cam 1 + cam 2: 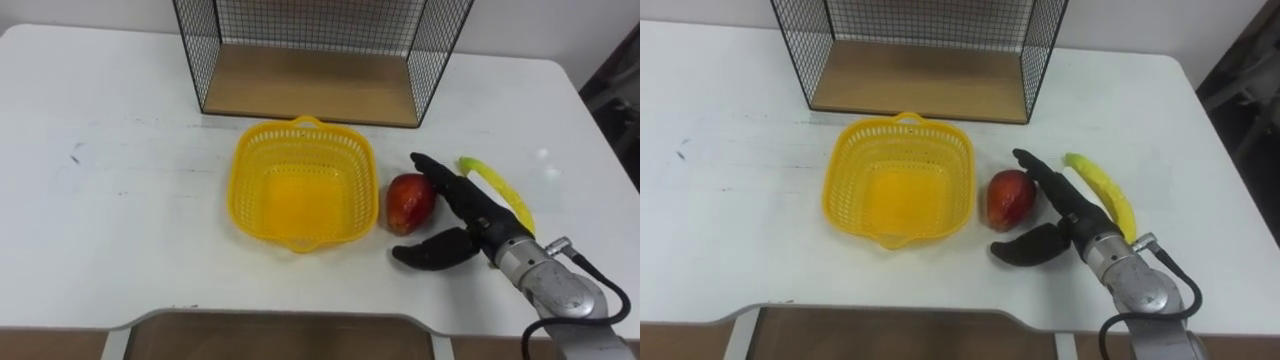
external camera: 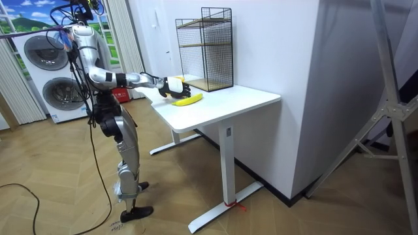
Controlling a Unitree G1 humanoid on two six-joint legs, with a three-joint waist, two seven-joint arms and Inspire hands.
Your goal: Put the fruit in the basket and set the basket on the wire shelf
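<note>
An empty yellow plastic basket (image 1: pixel 302 186) (image 1: pixel 898 182) sits in the middle of the white table (image 1: pixel 110 200). Just right of it lies a red and yellow fruit (image 1: pixel 409 201) (image 1: pixel 1009 196). My right hand (image 1: pixel 462 222) (image 1: pixel 1058 220) is open around the fruit's right side, fingers stretched behind it and thumb in front, not closed on it. A yellow banana (image 1: pixel 503 192) (image 1: pixel 1102 190) lies right of the hand. The black wire shelf (image 1: pixel 310 60) (image 1: pixel 915 55) with a wooden floor stands at the back. In the room view the robot stands at the table's long front side, right arm reaching over it.
The table's near edge runs just below the hand and basket. The table's left half is bare white surface. In the room view washing machines (image 2: pixel 39 78) stand behind the robot and a white wall flanks the table.
</note>
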